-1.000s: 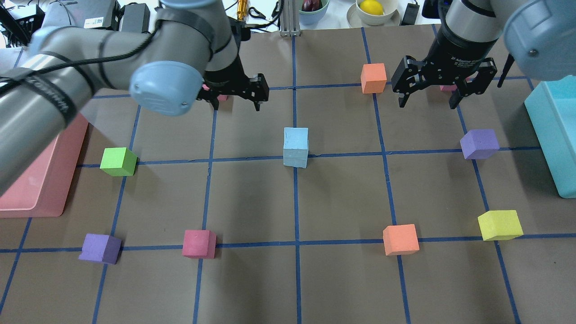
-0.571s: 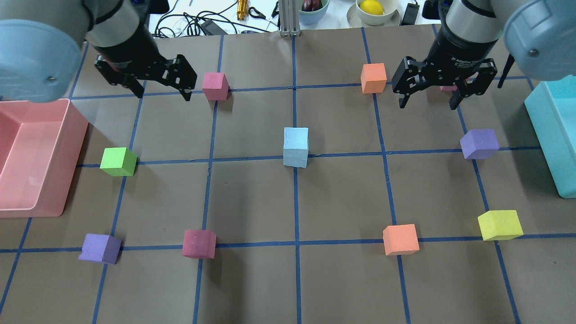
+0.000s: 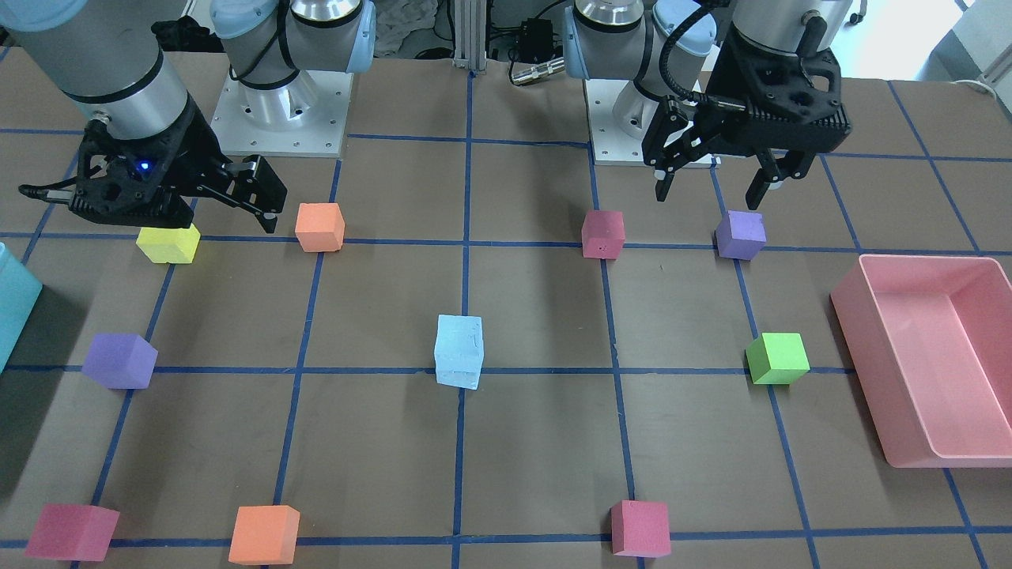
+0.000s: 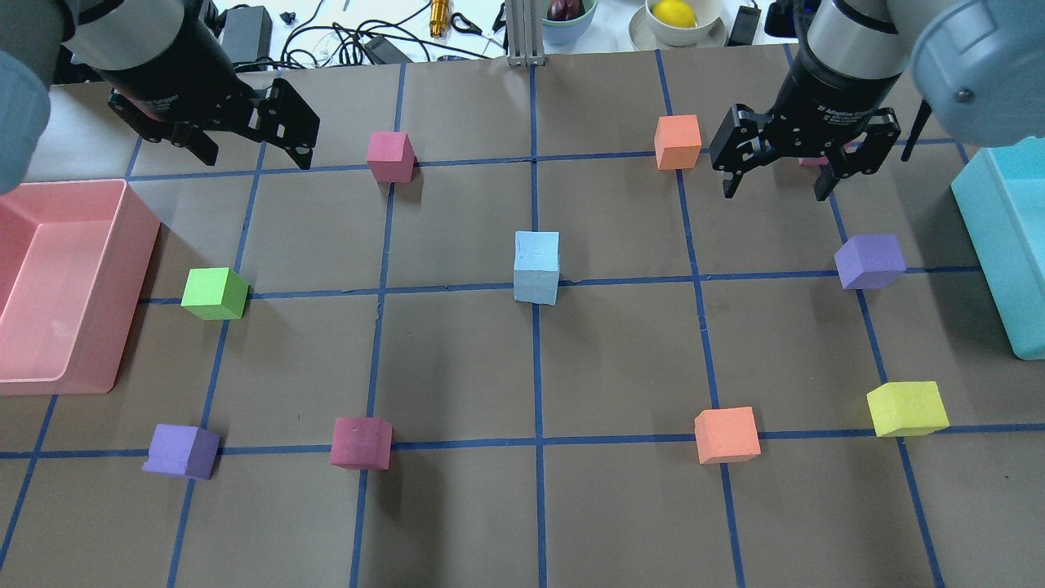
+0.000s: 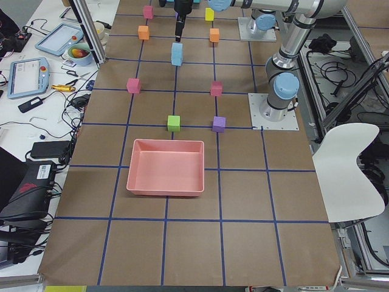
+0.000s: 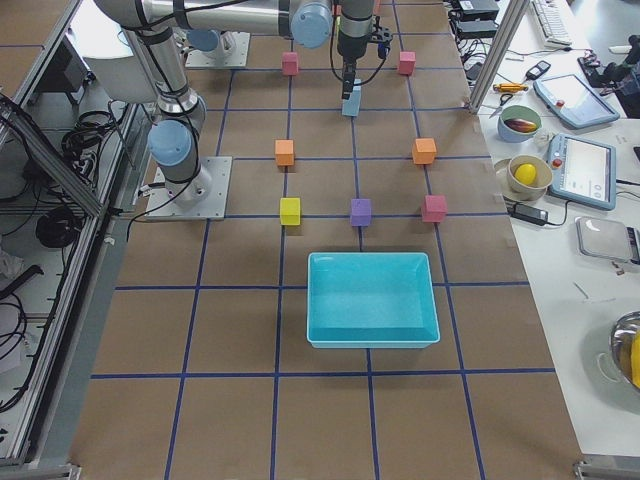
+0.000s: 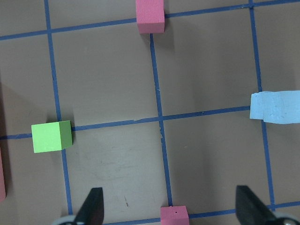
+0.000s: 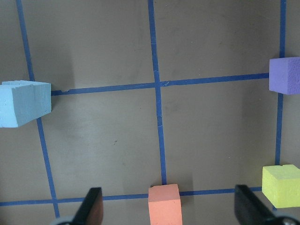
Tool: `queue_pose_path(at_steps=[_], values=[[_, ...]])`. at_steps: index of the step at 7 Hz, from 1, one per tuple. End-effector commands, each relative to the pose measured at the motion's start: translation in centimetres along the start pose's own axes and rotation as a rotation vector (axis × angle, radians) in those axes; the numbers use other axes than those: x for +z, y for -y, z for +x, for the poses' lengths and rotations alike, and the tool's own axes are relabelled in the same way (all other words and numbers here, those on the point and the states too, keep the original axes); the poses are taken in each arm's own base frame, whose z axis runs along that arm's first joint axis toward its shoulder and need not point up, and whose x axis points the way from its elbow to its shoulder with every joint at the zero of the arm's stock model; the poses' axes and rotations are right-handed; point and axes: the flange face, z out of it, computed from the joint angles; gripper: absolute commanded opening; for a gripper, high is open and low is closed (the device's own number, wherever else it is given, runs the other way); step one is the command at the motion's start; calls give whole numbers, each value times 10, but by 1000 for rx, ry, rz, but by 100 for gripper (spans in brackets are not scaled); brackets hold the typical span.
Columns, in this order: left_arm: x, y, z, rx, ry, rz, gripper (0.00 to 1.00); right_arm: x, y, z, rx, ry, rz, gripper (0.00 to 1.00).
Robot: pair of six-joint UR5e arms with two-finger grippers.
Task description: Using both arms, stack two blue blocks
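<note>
The two pale blue blocks (image 4: 536,268) stand one on top of the other at the table's centre, on a blue grid crossing; the stack also shows in the front view (image 3: 458,352). Nothing touches it. My left gripper (image 4: 257,155) hovers open and empty at the far left, well away from the stack, which lies at the right edge of the left wrist view (image 7: 275,105). My right gripper (image 4: 774,192) hovers open and empty at the far right, next to an orange cube (image 4: 678,141). The stack sits at the left edge of the right wrist view (image 8: 23,103).
A pink bin (image 4: 122,245) stands at the left edge and a teal bin (image 4: 992,237) at the right edge. Single cubes sit on the grid: one green (image 4: 215,293), three pink (image 4: 390,156), two purple (image 4: 870,260), one yellow (image 4: 906,407), two orange (image 4: 727,434).
My left arm has swung away from the table's middle to the far left, uncovering the pink cube and the pink bin. The right arm and the blue stack have not moved.
</note>
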Motion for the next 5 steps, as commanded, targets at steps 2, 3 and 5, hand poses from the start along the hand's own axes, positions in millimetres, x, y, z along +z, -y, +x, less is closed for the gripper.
queue_pose_path(at_steps=[2, 3, 5], values=[[-1, 7, -4, -8, 9, 25, 100, 3, 1, 0, -1, 1, -5, 100], [-1, 7, -4, -8, 10, 23, 100, 3, 2, 0, -1, -1, -7, 100], [1, 6, -3, -7, 8, 19, 100, 4, 2, 1, 1, -1, -10, 100]])
